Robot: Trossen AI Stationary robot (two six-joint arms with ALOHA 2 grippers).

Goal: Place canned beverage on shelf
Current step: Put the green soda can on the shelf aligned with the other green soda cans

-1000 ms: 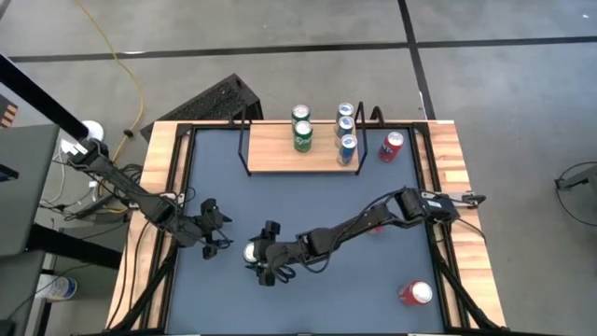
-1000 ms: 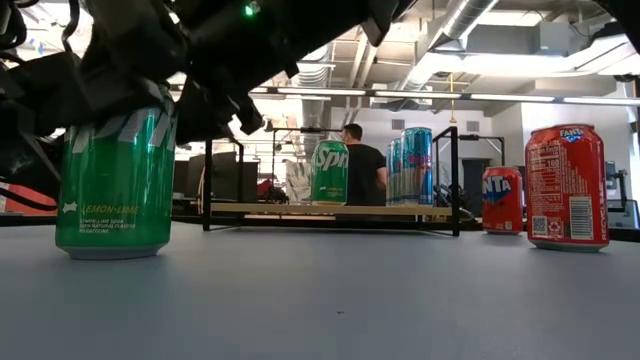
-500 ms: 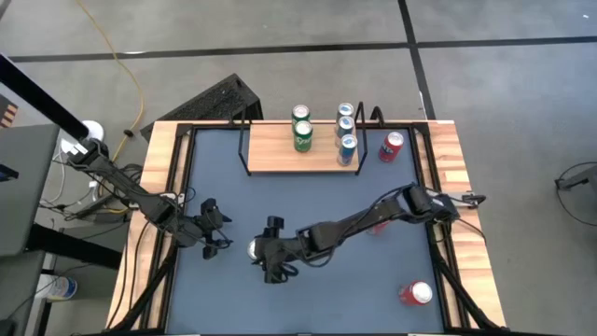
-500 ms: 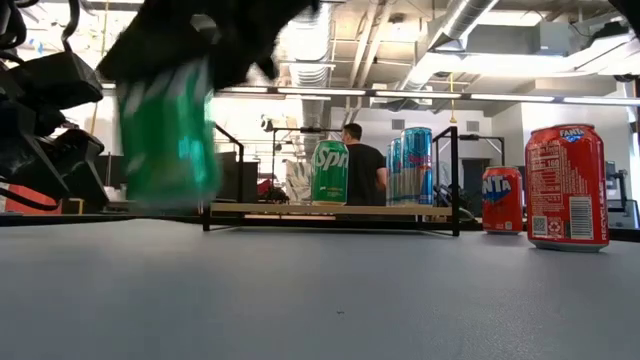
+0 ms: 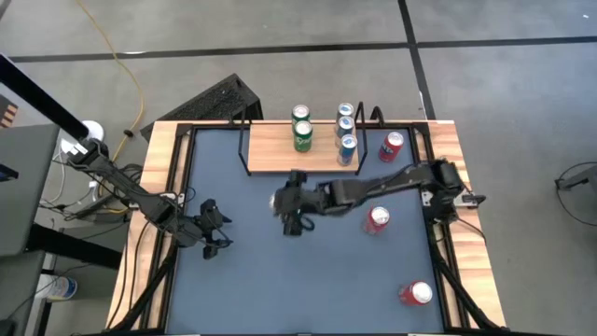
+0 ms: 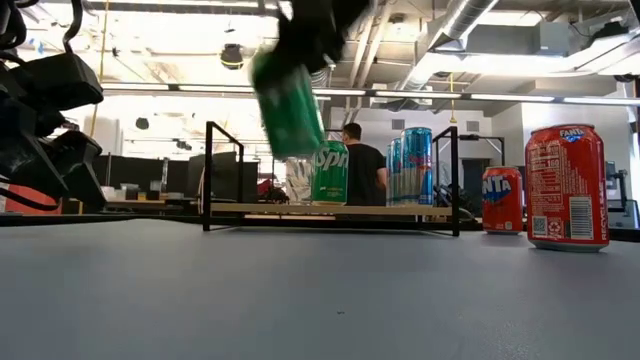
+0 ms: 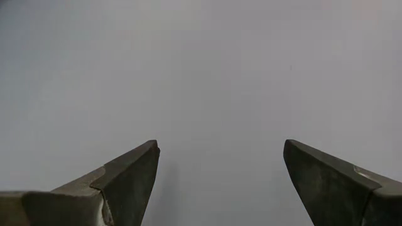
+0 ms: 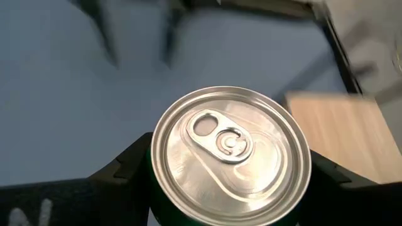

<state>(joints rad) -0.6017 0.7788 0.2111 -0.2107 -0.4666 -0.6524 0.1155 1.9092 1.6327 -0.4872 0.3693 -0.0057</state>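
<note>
Dark blue-grey tabletop (image 5: 242, 280) framed in light wood, concrete floor around it; in the low view an open workspace lies behind, with a person in a dark shirt (image 6: 362, 165) standing far off.

Right gripper (image 5: 287, 203): arm stretched across the table, its pincer clamped on a green can (image 6: 288, 100). Can is clear of the table surface and tilted, top leaning toward the picture's left in the low view. Right wrist view shows the silver lid and pull tab (image 8: 229, 150) between the two dark fingers (image 8: 122, 172), which press the can's sides.

Shelf (image 5: 280, 154): just beyond the right gripper, at the far edge of the table. Light-wood board, black wire ends. The held can sits near its front edge, not over the board as far as the high view allows; blur makes the exact gap uncertain.

On the shelf: one green Sprite can (image 5: 302, 136) and a blue can (image 5: 347, 147), more cans in line behind them. Red can (image 5: 393, 146) stands beside the shelf's right end. Two further red cans on the table to the right of the right gripper and nearer the front: one (image 5: 376, 219) under the forearm's side, one (image 5: 416, 293) near the front right corner.

Left gripper (image 5: 213, 235): well to the left of the right one, low over bare table, fingers (image 7: 129, 179) spread apart, nothing between them.
</note>
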